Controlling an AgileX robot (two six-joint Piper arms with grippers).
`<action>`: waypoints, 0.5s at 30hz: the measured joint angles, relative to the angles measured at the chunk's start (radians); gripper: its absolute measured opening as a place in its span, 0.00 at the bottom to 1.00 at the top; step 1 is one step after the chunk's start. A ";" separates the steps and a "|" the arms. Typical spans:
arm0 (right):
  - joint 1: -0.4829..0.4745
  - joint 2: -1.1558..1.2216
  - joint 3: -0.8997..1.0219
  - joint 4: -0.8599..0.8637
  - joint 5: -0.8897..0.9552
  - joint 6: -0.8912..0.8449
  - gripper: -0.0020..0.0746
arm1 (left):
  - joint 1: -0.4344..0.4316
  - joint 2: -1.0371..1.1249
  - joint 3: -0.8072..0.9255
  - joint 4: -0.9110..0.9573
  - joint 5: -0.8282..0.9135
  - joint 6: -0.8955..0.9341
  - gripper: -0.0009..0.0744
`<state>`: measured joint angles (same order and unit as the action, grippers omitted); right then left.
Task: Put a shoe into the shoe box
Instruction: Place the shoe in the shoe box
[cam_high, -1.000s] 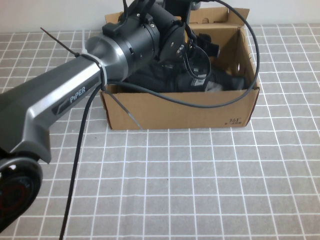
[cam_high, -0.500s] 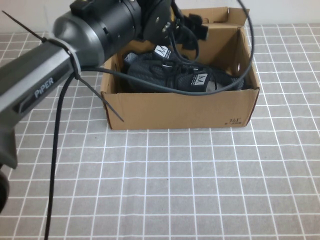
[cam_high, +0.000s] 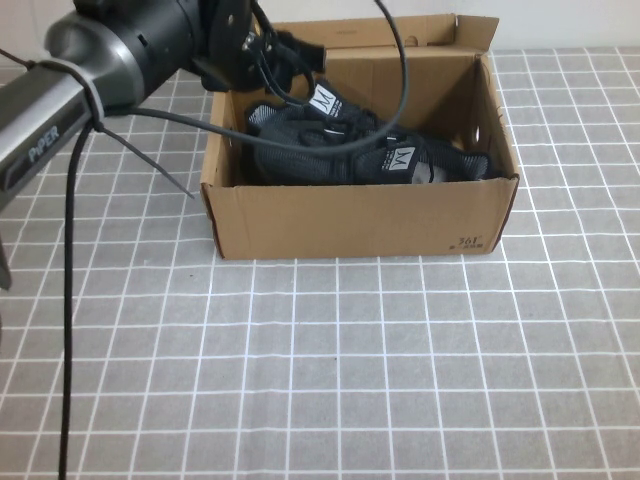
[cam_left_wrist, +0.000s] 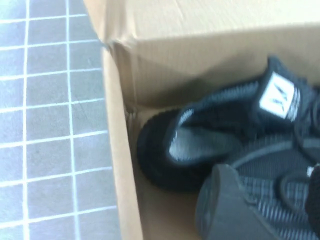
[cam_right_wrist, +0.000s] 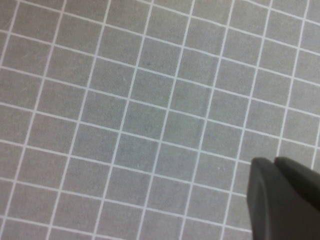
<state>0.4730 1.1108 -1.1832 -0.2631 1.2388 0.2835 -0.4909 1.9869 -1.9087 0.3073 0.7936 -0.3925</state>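
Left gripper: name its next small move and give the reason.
Probably lift the left gripper a little further up and back toward the robot's left. Both black shoes, the shoe and its pair-mate, already lie inside the shoe box, and it holds nothing. The right gripper is shut over bare table, off to the side.

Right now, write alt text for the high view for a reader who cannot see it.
Two black shoes lie inside an open cardboard box on a grey checked tablecloth. The left arm reaches in from the left, its left gripper above the box's far left corner, holding nothing. The right gripper is out of this view.
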 joint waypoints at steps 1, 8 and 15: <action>0.000 0.000 0.000 0.000 0.000 0.000 0.01 | 0.000 0.000 0.000 -0.013 0.011 0.049 0.39; 0.000 0.000 0.000 0.003 -0.025 -0.003 0.01 | 0.014 0.000 0.000 -0.124 0.064 0.251 0.38; 0.000 0.000 0.000 0.016 -0.033 -0.005 0.01 | 0.089 0.031 0.000 -0.280 0.064 0.404 0.39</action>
<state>0.4730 1.1108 -1.1832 -0.2473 1.2053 0.2790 -0.4021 2.0178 -1.9087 0.0274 0.8574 0.0113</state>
